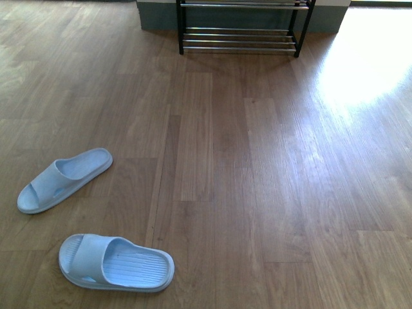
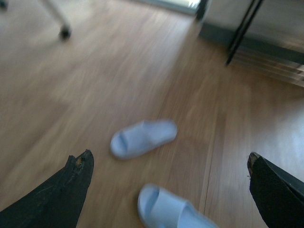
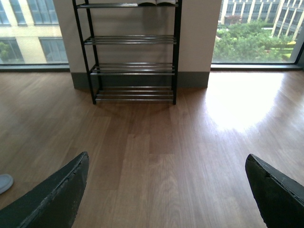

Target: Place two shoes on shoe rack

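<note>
The two shoes are pale blue slide sandals lying on the wood floor at the front left, one (image 1: pixel 64 179) farther away and one (image 1: pixel 116 262) nearer. The black shoe rack (image 1: pixel 239 40) with chrome bars stands at the far wall. Neither arm shows in the front view. My left gripper (image 2: pixel 169 156) hangs open above the floor, with one slide (image 2: pixel 143 137) just beyond it and the other (image 2: pixel 166 209) under it; this view is blurred. My right gripper (image 3: pixel 167 156) is open over bare floor, facing the rack (image 3: pixel 133 71). A sliver of a slide (image 3: pixel 4 183) shows at the edge.
The rack stands against a white wall pillar (image 3: pixel 194 42) between large windows. A pale object (image 3: pixel 156 2) lies on its top tier. A chair caster (image 2: pixel 65 32) is on the floor beyond the slides. Bright sun glare (image 1: pixel 367 58) falls on the floor at the far right.
</note>
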Controlling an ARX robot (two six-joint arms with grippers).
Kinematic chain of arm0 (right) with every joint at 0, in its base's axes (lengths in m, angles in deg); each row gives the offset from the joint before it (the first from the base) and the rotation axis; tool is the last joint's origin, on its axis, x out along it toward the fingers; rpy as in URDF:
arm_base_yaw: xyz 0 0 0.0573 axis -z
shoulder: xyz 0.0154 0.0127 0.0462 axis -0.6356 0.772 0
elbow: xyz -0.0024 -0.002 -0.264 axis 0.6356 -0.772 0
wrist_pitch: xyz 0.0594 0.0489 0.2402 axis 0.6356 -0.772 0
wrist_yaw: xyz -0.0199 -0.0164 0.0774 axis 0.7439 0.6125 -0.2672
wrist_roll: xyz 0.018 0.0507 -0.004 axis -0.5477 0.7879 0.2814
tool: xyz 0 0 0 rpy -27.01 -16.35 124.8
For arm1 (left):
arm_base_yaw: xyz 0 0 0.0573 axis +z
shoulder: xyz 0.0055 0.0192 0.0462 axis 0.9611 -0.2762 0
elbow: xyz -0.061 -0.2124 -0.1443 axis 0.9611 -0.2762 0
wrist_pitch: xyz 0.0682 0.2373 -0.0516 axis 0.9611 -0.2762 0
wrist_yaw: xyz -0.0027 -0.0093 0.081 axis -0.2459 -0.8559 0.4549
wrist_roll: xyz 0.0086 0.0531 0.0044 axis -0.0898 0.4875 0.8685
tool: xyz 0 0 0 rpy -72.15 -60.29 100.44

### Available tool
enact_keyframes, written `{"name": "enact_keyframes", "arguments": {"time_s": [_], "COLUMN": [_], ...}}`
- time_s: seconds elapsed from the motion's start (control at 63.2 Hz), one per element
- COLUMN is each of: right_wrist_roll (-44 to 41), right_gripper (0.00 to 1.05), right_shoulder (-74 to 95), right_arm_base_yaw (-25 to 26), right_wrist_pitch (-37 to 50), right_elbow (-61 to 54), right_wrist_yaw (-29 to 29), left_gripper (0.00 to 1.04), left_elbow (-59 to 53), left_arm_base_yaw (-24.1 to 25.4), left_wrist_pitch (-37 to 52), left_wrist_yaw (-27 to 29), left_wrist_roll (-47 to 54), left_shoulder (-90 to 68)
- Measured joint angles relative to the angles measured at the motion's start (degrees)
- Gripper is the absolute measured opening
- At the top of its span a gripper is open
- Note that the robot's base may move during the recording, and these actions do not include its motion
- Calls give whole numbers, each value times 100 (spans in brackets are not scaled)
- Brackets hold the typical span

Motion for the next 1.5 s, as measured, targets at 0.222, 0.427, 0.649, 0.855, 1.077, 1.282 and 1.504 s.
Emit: {"name": "enact_keyframes", "arguments": {"time_s": [0.222, 0.427, 0.649, 0.855, 1.077, 1.282, 1.504], "right_wrist_roll": [0, 0, 0, 0, 0, 0, 0], "right_gripper": [95, 95, 95, 95, 95, 95, 95], "right_shoulder": [-2, -2, -2, -2, -2, -2, -2], "right_arm_base_yaw": [0, 0, 0, 0, 0, 0, 0], "right_wrist_pitch": [0, 0, 0, 0, 0, 0, 0], "right_elbow": [0, 0, 0, 0, 0, 0, 0], "right_wrist_yaw": [0, 0, 0, 0, 0, 0, 0], "left_gripper": [95, 95, 95, 95, 95, 95, 95], "left_elbow": [750, 1777, 3091, 4271, 5235, 6280, 6749], "left_arm_base_yaw": [-540, -549, -424, -258, -280, -321, -343], "left_wrist_pitch": [2634, 3215, 2660, 2184, 1552, 1008, 675], "left_wrist_yaw": [-540, -1106, -1342, -1419, -1742, -1563, -1674], "left_wrist_roll": [-1836, -2035, -1967, -1709, -1587, -1333, -1504], "left_shoulder": [-4835, -7788, -9879, -11195, -12458, -13293, -13897]}}
